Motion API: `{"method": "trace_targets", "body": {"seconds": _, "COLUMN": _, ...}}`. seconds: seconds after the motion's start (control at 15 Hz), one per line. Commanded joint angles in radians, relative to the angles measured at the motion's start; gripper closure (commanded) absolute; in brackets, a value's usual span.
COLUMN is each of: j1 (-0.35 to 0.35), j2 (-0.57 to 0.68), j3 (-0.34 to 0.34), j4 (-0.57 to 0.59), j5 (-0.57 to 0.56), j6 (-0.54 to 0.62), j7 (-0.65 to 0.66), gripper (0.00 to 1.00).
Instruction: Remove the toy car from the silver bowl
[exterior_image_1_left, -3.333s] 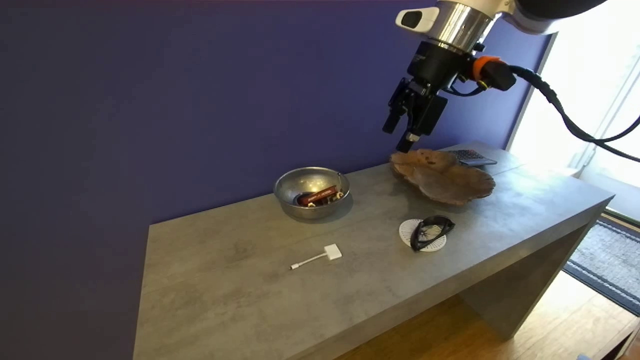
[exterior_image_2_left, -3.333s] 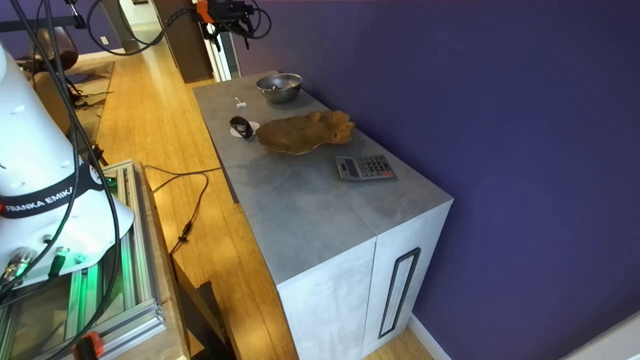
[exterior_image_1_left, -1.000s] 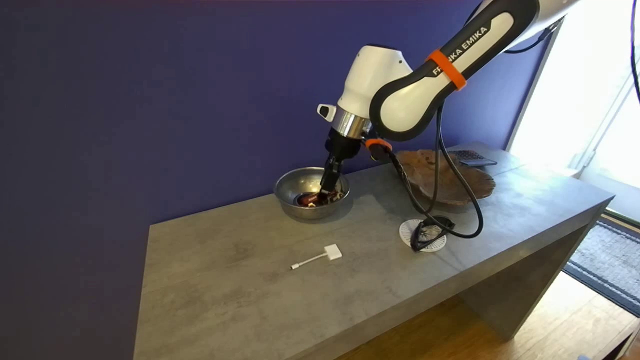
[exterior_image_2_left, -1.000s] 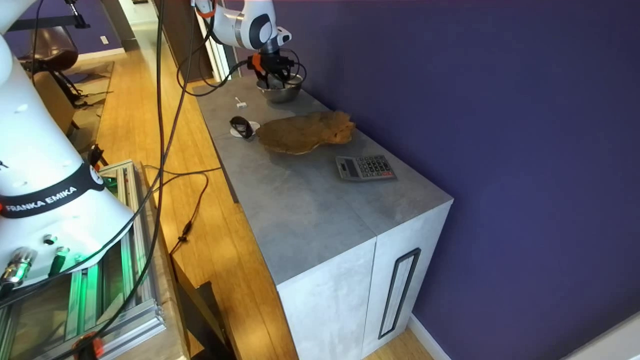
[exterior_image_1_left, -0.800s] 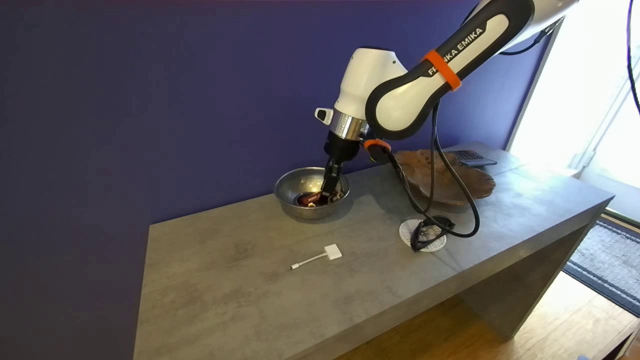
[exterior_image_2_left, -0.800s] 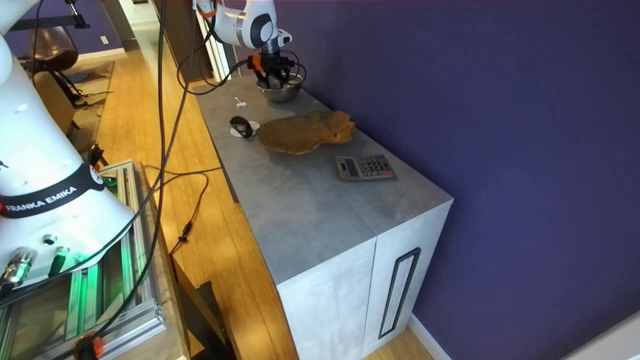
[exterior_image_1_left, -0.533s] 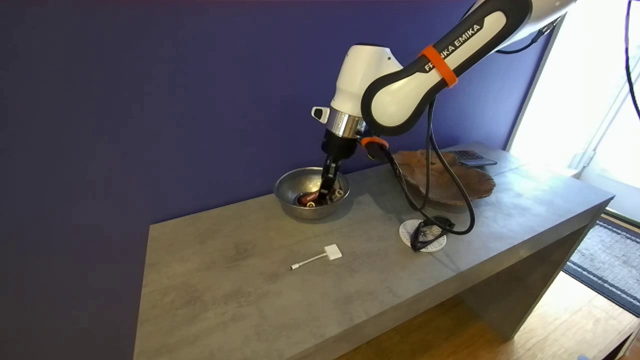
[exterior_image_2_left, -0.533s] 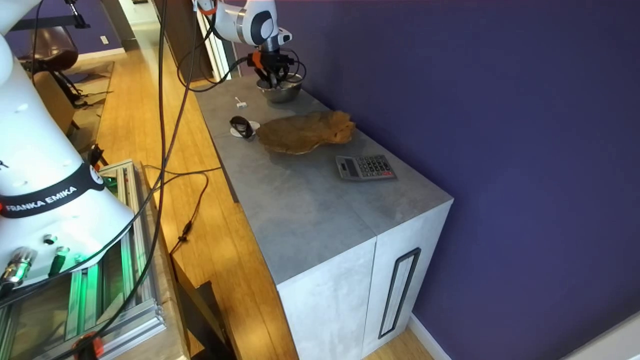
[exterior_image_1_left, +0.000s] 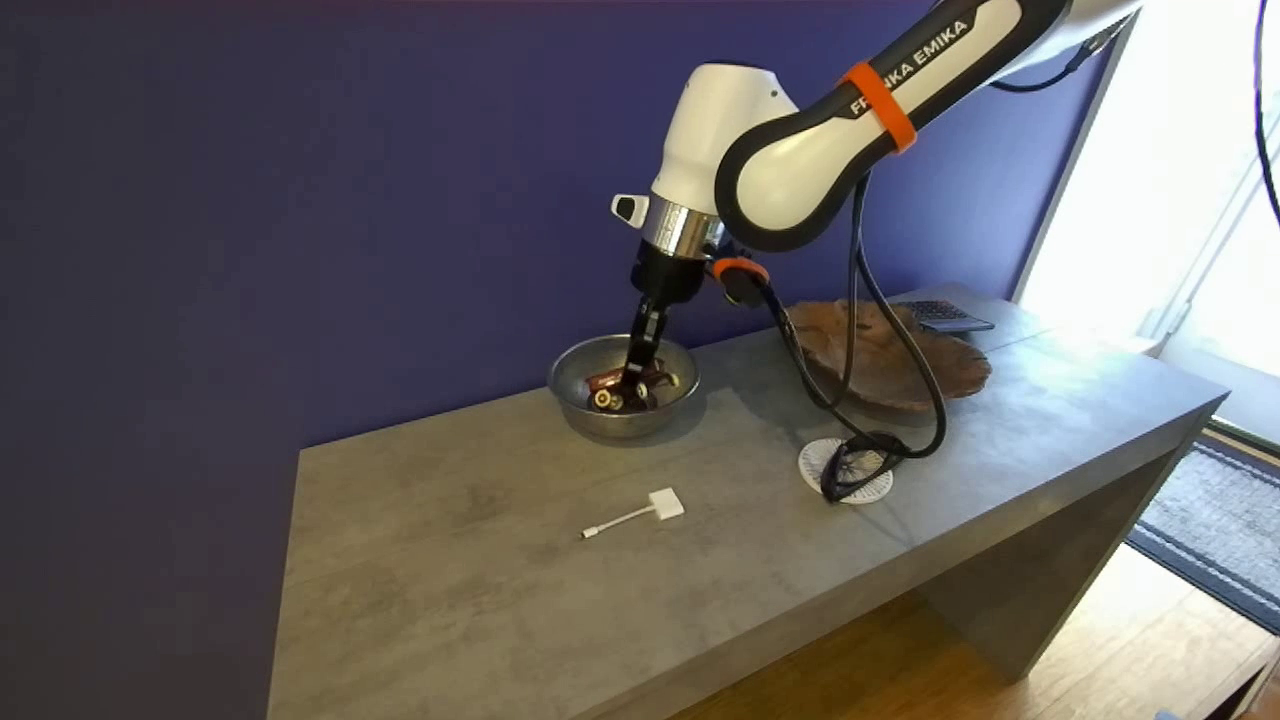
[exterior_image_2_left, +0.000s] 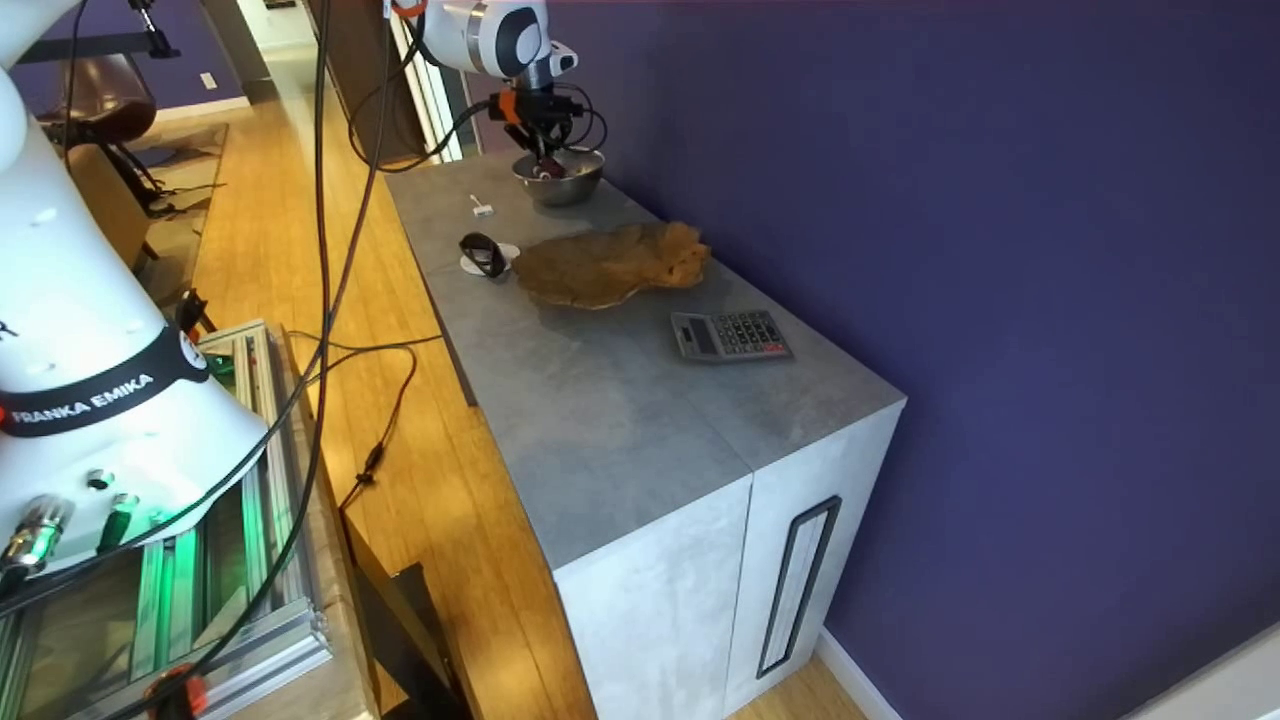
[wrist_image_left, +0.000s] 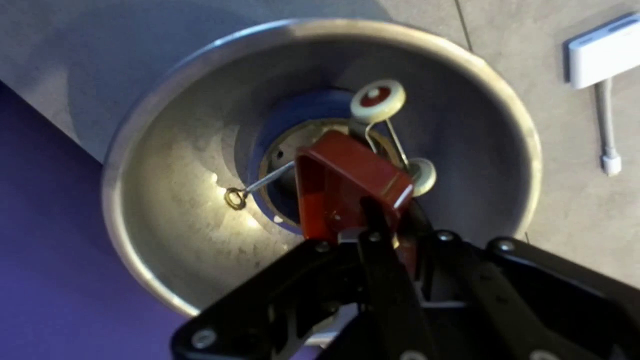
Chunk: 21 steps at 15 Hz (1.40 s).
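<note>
Purple wall (exterior_image_1_left: 330, 200): fills much of the background in both exterior views.
Bench (exterior_image_1_left: 450, 560): long, grey-topped, set along the wall.
Arm (exterior_image_1_left: 780, 190): white, orange-banded, bent down toward the silver bowl (exterior_image_1_left: 615, 428).
Wooden tray (exterior_image_2_left: 600, 268): brown, irregular, lying between the bowl and the calculator (exterior_image_2_left: 735, 335).
Silver bowl: upright on the bench, near the wall.
Tool (wrist_image_left: 394, 222): angled down into the bowl; its fingers are narrow, pinching one side of the toy car (wrist_image_left: 357, 160).
Calculator: flat on the bench, keys facing up.
Black-and-white oval object (exterior_image_1_left: 858, 468): a white slotted disc with a dark curved frame on top, beside the tray.
Toy car: red, inside the bowl, tilted, held by the tool; whether it touches the bowl's floor cannot be told.
White adapter (exterior_image_1_left: 665, 503): on the bench, apart from the bowl, its short cord ending in a plug.
Cream wheels (wrist_image_left: 425, 175): beside the red body, one with a red hub.
Brass ring (wrist_image_left: 235, 198): on a thin rod that meets the red body's edge in the wrist view.
</note>
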<state>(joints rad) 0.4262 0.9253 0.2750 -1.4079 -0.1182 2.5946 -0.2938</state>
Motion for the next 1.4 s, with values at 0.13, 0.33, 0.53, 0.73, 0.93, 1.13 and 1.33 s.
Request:
{"method": "trace_targets", "body": {"seconds": 0.13, "j1": -0.019, "j2": -0.21, "j3": 0.003, "j4": -0.202, "j5": 0.0, "j6": 0.105, "j7": 0.028, "gripper": 0.97}}
{"method": "trace_targets", "body": {"seconds": 0.33, "j1": -0.032, "j2": -0.301, "j3": 0.0, "j4": -0.313, "j5": -0.011, "j6": 0.171, "j7": 0.063, "gripper": 0.97}}
{"method": "trace_targets", "body": {"seconds": 0.53, "j1": -0.021, "j2": -0.427, "j3": -0.059, "j4": -0.462, "j5": -0.034, "j6": 0.164, "j7": 0.146, "gripper": 0.97}}
{"method": "trace_targets", "body": {"seconds": 0.73, "j1": 0.003, "j2": -0.544, "j3": -0.14, "j4": -0.606, "j5": -0.078, "j6": 0.182, "j7": 0.268, "gripper": 0.97}}
{"method": "trace_targets", "body": {"seconds": 0.93, "j1": 0.025, "j2": -0.668, "j3": -0.223, "j4": -0.759, "j5": -0.159, "j6": 0.152, "j7": 0.448, "gripper": 0.97}}
{"method": "trace_targets", "body": {"seconds": 1.13, "j1": -0.029, "j2": -0.78, "j3": -0.195, "j4": -0.924, "j5": -0.154, "j6": 0.205, "j7": 0.514, "gripper": 0.97}}
{"method": "trace_targets", "body": {"seconds": 1.33, "j1": -0.053, "j2": -0.729, "j3": -0.178, "j4": -0.865, "j5": -0.164, "j6": 0.18, "j7": 0.49, "gripper": 0.87}}
